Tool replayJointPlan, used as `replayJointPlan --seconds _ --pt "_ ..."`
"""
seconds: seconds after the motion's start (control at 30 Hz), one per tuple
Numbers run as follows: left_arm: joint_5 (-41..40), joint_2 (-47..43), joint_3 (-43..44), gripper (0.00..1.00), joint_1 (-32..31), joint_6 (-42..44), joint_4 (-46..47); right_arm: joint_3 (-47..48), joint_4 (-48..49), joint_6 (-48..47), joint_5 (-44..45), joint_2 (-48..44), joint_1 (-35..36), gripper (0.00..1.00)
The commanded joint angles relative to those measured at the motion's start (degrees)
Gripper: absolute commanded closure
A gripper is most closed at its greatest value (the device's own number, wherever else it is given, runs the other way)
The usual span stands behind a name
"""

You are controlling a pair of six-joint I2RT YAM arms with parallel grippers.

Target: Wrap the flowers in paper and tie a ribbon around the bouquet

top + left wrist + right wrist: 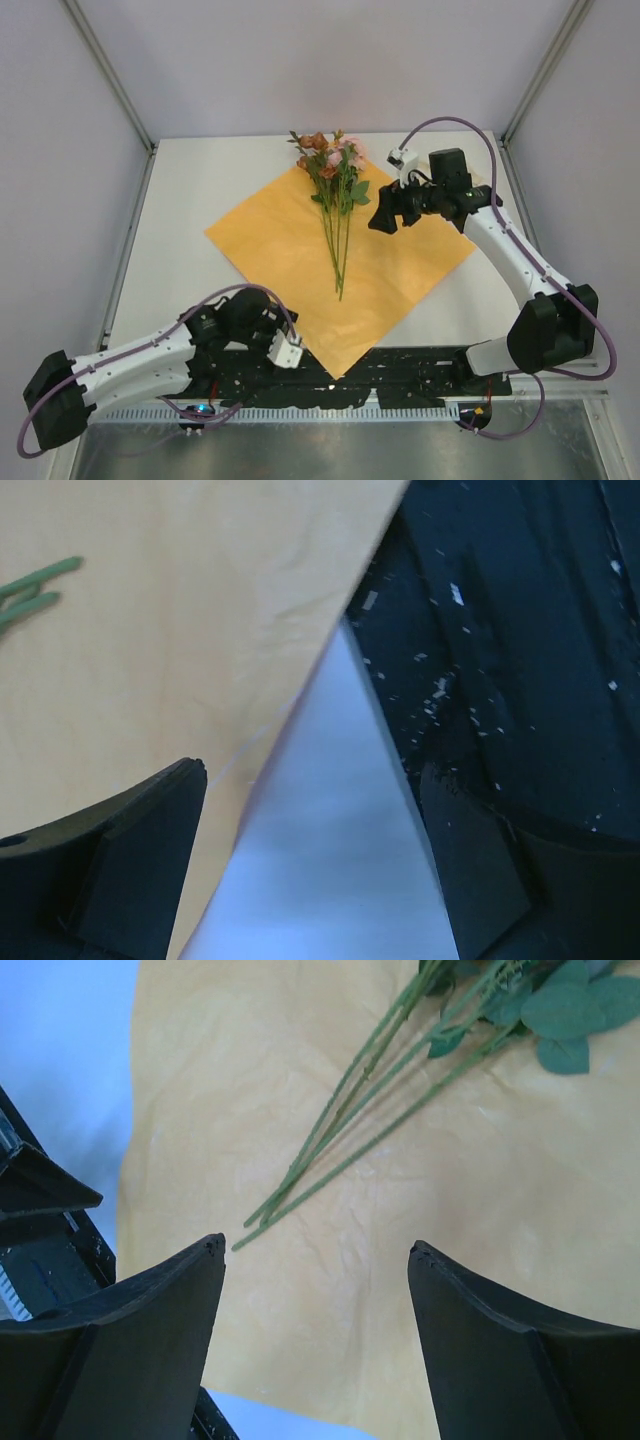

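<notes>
The flowers lie on the flat orange paper, their stems just left of the right hand, which hovers released above the sheet. The left hand, also released, hangs over the paper's near edge and the surface.

Matt, crinkly orange paper on a smooth, matt white table

Bright, even, diffuse light, probably from above. Shadows faint, soft. Overhead view sharp; left wrist view blurred, mostly lower part.
</notes>
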Motion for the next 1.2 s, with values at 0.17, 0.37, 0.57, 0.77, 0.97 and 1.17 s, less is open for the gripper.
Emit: replayJointPlan --seconds 0.17,0.37,0.57,0.77,0.97,1.17 --pt "-14.03 8.77 -5.70 0.24 -16.92 12.94 23.29 -2.32 -5.58 -2.83 -1.25 -4.06 -4.45 0.21" --pt "-16.77 14.14 -8.17 0.29 -23.61 13.12 34.46 -2.14 -7.33 -3.35 -1.78 -3.45 -5.33 0.21" --pt "-12.81 18.01 -10.01 0.31 -24.05 15.40 41.05 -1.36 -7.42 -2.39 -2.92 -1.61 -5.86 0.21" --pt "-10.96 18.89 -11.85 0.42 -24.14 15.58 46.33 -1.09 -7.60 -2.04 -3.27 -1.08 -6.21 0.21" --pt "-12.71 15.81 -12.74 0.79 -23.88 10.84 47.74 -1.88 -7.86 -2.04 -4.07 -0.38 -6.21 0.21" --pt "-12.47 13.97 -9.58 1.00 -21.42 4.34 44.77 -1.97 -8.48 -2.74 -4.86 0.68 -6.30 0.22"
